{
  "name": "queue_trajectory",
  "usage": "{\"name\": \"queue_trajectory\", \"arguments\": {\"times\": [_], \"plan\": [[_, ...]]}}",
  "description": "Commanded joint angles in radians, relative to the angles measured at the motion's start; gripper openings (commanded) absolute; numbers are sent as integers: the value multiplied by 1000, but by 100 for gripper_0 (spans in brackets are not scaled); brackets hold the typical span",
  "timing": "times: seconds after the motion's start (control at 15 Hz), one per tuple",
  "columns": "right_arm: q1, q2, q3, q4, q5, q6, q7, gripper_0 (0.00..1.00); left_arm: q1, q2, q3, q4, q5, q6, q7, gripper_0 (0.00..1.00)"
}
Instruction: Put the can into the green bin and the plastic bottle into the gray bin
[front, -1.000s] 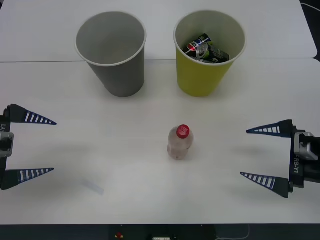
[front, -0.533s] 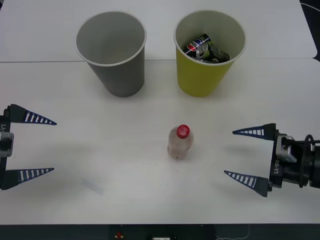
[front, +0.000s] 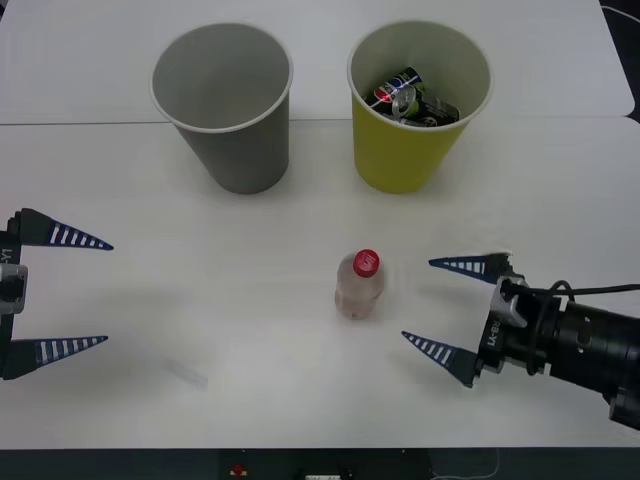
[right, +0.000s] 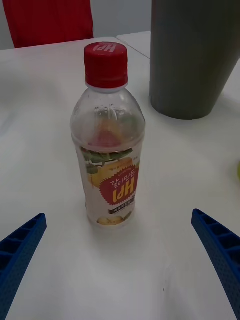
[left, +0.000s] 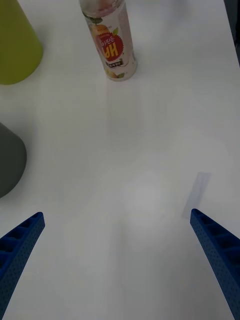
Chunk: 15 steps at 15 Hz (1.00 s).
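The plastic bottle (front: 359, 286) stands upright near the middle of the white worktop (front: 250, 300), its red cap on top and its yellow-and-white label facing the right end effector (front: 450, 311). That end effector sits just to the right of the bottle, low over the worktop, with its two blue ribbed fingers spread wide and pointing at it; nothing is between them yet. In the right wrist view the bottle (right: 107, 137) is centred in the gap, with the gray bin (right: 192, 55) behind it.

The gray bin (front: 222, 105) stands empty at the back left. Beside it, apart from it, the green bin (front: 418, 105) already holds cans, so only the bottle seems left to sort.

The left end effector (front: 60, 292) waits at the left edge, fingers spread and empty, well apart from the bottle.

To do this step well, the right end effector should probably slide in level until the fingers flank the labelled body, below the cap, then close gently. The bottle is light and tall, so a nudge from one finger could tip it.
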Motion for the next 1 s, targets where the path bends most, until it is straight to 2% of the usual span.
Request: {"name": "queue_trajectory", "arguments": {"times": [0.07,0.47,1.0], "plan": [[-33,59,37,43,0,24,12,100,0,0,0,0,0,0,0,100],[-113,188,76,166,0,22,63,100,0,0,0,0,0,0,0,100],[-204,291,119,293,0,22,123,100,0,0,0,0,0,0,0,100]]}}
